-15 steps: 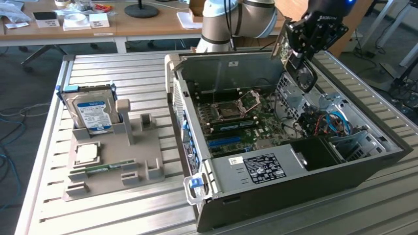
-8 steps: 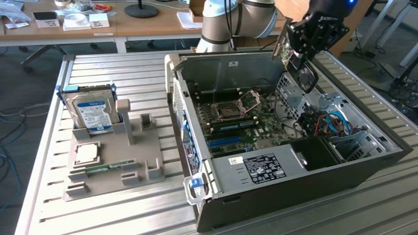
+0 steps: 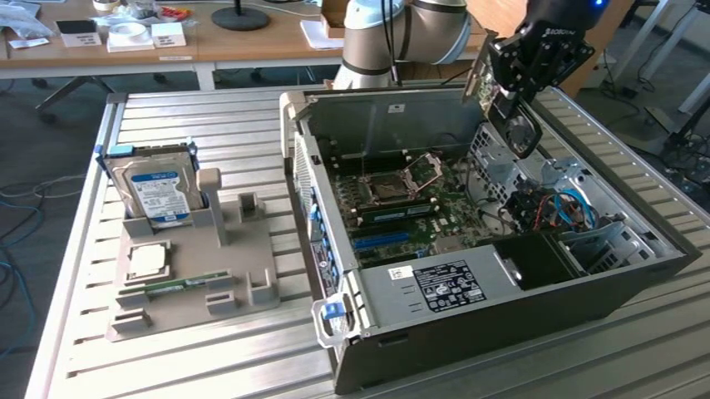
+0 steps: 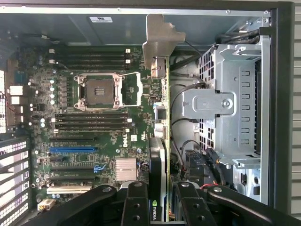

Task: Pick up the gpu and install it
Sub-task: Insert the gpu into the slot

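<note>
My gripper (image 3: 524, 76) hangs over the far right part of the open computer case (image 3: 466, 291), shut on the gpu (image 3: 520, 131). The card hangs on edge, with its black cooler facing the exterior view's left and its silver bracket (image 3: 485, 73) toward the case's back wall. In the wrist view the gpu (image 4: 163, 136) runs edge-on from between my fingers (image 4: 136, 205) up to its bracket (image 4: 160, 40). It hovers above the motherboard (image 4: 94, 122), over the gap between the board and the drive cage (image 4: 225, 103). The blue slot (image 4: 73, 149) lies off to one side of the card.
On the exterior view's left, a grey holder (image 3: 222, 283) carries a silver hard drive with a blue label (image 3: 159, 189), a processor chip (image 3: 148, 259) and a memory stick (image 3: 178, 285). Cables (image 3: 566, 208) sit beside the drive cage. The case stands on a slatted metal table (image 3: 199, 125).
</note>
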`<state>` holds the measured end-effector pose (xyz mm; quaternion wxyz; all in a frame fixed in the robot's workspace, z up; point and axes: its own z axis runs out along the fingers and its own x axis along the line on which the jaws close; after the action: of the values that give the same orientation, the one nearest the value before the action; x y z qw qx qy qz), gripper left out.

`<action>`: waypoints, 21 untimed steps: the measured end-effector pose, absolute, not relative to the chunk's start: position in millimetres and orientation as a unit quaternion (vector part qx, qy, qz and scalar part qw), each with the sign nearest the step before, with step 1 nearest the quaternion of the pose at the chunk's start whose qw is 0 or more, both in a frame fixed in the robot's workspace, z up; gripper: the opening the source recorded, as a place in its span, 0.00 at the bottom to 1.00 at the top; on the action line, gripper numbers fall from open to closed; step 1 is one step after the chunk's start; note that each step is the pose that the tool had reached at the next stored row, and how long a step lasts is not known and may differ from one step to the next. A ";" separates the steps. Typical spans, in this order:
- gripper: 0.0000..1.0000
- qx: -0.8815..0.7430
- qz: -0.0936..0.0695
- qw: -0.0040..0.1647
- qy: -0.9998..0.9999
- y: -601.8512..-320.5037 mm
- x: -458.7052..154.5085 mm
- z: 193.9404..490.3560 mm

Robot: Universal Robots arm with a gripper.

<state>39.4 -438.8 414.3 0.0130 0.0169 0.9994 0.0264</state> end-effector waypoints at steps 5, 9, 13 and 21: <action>0.27 0.017 0.026 0.013 0.999 -438.8 39.4 414.3; 0.27 0.017 0.026 0.013 0.999 -438.8 39.4 414.3; 0.27 -0.039 0.027 0.012 0.999 -438.7 39.3 414.0; 0.27 -0.112 0.027 0.009 0.993 -438.8 39.3 414.0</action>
<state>39.3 -438.8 414.0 0.0095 -0.1125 0.9932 0.0270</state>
